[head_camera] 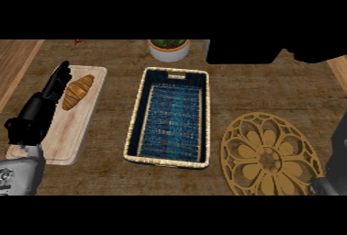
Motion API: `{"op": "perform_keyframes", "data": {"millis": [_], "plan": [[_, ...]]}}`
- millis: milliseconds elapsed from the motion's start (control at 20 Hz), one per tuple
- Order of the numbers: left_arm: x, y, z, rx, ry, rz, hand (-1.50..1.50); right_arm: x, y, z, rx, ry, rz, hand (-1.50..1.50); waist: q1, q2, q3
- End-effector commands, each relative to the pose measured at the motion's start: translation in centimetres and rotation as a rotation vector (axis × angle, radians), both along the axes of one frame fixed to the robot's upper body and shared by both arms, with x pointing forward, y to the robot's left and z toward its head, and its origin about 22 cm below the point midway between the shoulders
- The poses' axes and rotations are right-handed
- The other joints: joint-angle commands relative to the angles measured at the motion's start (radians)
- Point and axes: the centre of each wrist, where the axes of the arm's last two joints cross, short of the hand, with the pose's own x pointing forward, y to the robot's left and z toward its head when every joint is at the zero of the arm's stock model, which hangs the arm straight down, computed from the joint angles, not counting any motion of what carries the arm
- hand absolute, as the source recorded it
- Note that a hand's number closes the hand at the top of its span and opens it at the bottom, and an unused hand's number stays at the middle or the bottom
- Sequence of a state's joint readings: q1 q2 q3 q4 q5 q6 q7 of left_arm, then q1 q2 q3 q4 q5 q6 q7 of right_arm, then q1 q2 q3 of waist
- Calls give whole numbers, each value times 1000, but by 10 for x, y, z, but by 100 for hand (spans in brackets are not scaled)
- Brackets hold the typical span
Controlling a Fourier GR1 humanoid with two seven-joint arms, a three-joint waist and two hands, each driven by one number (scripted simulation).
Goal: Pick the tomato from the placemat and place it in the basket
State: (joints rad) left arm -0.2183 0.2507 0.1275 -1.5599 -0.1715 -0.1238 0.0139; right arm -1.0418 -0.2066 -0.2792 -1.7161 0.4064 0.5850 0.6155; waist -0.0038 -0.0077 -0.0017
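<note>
No tomato shows anywhere. The round golden openwork placemat (pixel 271 156) lies at the lower right with nothing on it. The oblong wicker basket (pixel 137 117), with a dark blue inside, stands in the middle and holds nothing that I can see. My left hand (pixel 42 108) rests open at the left, fingers straight, over the cutting board. My right forearm (pixel 339 151) runs up the right edge. A black shape at the top right, beyond the basket's far right corner, looks like my right hand (pixel 244 51). What it holds is hidden.
A pale wooden cutting board (pixel 78 133) lies at the left with a croissant (pixel 77 92) on it. A white pot with a green plant (pixel 169 48) stands behind the basket. A small red bit (pixel 78 41) shows at the top left edge.
</note>
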Motion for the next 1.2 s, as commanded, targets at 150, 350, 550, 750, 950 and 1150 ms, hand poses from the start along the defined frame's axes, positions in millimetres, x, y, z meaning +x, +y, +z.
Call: {"op": "perform_keyframes", "data": {"millis": [150, 350, 550, 750, 950, 1150], "plan": [[-6, -3, -3, -7, 0, -14, 0, -18, 80, 38, -44, 98, 30, 150, 10, 1, 0], [2, -12, -3, 1, 3, -23, 0, 4, 113, 39, -58, 179, 24, 150, 14, 7, 1], [1, -10, 4, 6, -5, -11, 0, 6, 140, 25, -144, 238, 50, 150, 12, 6, 1], [2, 2, 8, 11, 2, -17, 0, 8, 142, 15, -176, 328, 60, 150, 5, 4, 1], [1, -3, 7, 4, -10, -24, 0, 22, 160, 6, -356, 322, -47, 150, 12, 6, 0], [-6, -8, -6, 2, 9, -17, 0, 26, 155, -3, -512, 310, -75, 150, 4, 4, 1]]}}
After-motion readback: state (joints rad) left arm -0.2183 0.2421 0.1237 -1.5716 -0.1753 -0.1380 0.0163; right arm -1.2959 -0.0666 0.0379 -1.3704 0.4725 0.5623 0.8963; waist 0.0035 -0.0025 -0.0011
